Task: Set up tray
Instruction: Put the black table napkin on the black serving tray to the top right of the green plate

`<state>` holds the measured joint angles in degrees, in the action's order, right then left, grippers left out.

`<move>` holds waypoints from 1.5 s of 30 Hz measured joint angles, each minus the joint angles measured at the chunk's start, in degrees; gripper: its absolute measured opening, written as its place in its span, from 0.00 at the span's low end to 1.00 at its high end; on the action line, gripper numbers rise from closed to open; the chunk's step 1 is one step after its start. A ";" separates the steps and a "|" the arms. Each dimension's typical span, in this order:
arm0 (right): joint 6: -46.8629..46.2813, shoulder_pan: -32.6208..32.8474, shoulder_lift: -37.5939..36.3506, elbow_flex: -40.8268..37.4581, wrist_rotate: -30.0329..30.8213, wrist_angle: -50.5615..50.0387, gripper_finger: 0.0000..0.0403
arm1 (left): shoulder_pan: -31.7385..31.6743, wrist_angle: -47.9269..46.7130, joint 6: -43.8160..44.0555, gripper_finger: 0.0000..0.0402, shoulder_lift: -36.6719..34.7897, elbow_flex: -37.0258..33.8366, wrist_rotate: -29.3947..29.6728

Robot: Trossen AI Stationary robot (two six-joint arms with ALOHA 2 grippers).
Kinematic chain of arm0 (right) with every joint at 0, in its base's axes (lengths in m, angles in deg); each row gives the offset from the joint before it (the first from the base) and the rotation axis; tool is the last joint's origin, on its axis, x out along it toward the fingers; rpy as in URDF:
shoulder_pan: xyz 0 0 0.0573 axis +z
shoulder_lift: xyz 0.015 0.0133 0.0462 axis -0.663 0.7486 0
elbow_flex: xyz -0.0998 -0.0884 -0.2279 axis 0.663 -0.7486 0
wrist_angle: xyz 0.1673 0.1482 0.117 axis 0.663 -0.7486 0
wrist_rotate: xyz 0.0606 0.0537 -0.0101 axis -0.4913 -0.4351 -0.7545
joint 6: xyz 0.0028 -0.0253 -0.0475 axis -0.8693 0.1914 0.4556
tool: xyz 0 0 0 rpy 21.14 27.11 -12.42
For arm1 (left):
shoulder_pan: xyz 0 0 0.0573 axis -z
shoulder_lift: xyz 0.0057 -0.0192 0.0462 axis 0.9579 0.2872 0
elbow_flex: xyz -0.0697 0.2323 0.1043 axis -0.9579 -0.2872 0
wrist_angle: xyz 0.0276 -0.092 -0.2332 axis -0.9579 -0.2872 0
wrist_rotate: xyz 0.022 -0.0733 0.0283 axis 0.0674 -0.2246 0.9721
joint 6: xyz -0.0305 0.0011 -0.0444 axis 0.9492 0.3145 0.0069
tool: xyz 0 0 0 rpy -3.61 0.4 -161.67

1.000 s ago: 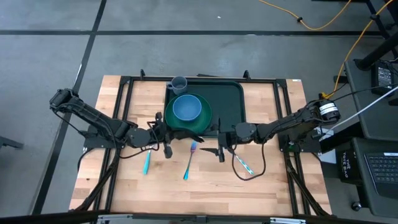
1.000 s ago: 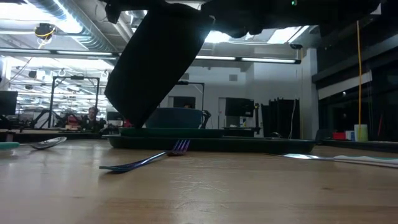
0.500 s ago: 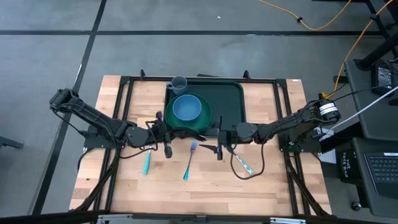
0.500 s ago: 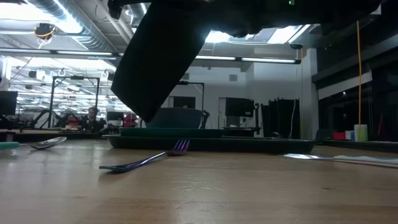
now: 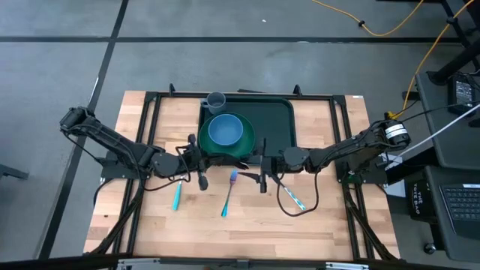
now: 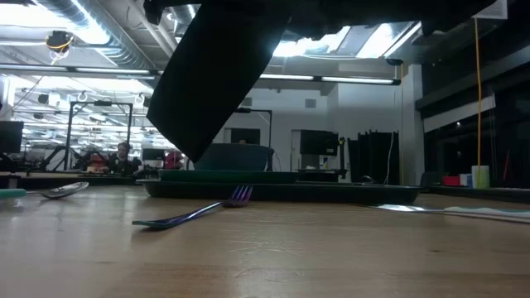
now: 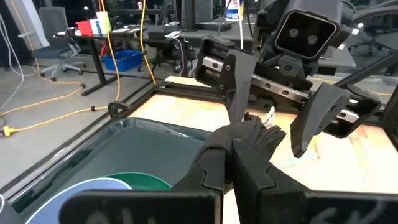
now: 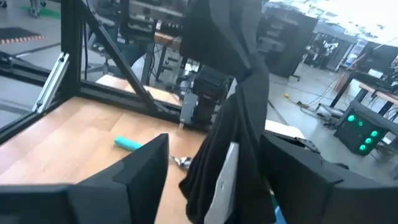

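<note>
The dark green tray [image 5: 274, 124] lies at the table's far middle. It carries a green plate [image 5: 244, 146] with a blue bowl [image 5: 224, 130], and a grey cup [image 5: 216, 100] at its far left corner. My left gripper [image 5: 214, 160] hovers over the tray's near edge, shut on a black cloth sheet [image 6: 215, 74] that hangs aslant above the table. My right gripper [image 5: 253, 163] faces it, open, one finger [image 7: 239, 81] on each side of the cloth's bunched end. I cannot tell whether they touch it. My left gripper pinches a bunched part of the black sheet [image 7: 252, 134] between its two shut fingers, which point about level toward the table's right side. The sheet hangs below the fingers, tilted, with its lower corner [image 6: 192, 156] clear of the table.
A purple fork [image 5: 229, 193] lies on the wood near the middle, a teal-handled spoon [image 5: 178, 196] to its left, and a teal-handled knife [image 5: 292, 197] to its right. Black frame rails [image 5: 150, 135] run along the table's sides.
The black sheet's lower corner has risen a little above the table in the low view. Both grippers have stayed about where they were, the left shut and the right open.
</note>
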<state>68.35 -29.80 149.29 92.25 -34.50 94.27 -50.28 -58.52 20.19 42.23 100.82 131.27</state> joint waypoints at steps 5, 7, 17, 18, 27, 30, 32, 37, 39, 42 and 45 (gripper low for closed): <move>-0.08 0.00 0.00 1.87 -0.02 -6.52 0.53 | -0.04 0.10 -0.59 0.01 0.00 0.00 0.60; -0.10 0.00 0.00 2.28 0.00 -7.37 0.50 | -0.04 0.39 -0.99 0.01 0.00 0.00 0.79; 0.04 0.00 -0.02 2.33 1.95 -7.42 0.41 | -0.04 0.39 -0.99 0.01 0.00 0.00 0.68; 0.04 0.00 -0.02 2.33 1.95 -7.41 0.39 | -0.04 0.37 -0.99 0.01 0.00 0.00 0.64; 0.04 0.00 -0.02 2.33 1.97 -7.41 0.11 | -0.04 0.37 0.51 0.01 0.00 0.00 -2.59; 0.14 0.00 -0.02 2.33 2.07 -7.47 0.05 | 0.31 0.39 1.17 0.01 0.00 0.00 -3.53; 0.15 0.00 -0.02 2.33 3.36 -7.50 0.05 | 0.91 0.38 1.36 0.01 0.00 0.00 -4.22; 1.47 -0.02 -0.02 2.33 6.60 -7.76 0.06 | 2.62 0.35 1.68 0.02 0.00 0.00 -4.34; 2.42 0.02 -0.02 2.33 6.64 -7.80 0.05 | 2.98 0.35 3.27 0.04 0.00 0.00 -3.01; 3.42 0.00 -0.09 2.33 6.79 -7.87 0.05 | 3.02 0.35 4.02 0.08 0.00 0.00 -0.97; 3.37 -0.02 -0.50 2.33 7.10 -8.20 0.05 | 3.04 0.13 4.03 0.14 -0.30 0.00 -1.05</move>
<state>71.71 -29.83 148.79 94.59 -27.40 86.07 -47.24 -58.39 24.22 41.93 100.82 130.23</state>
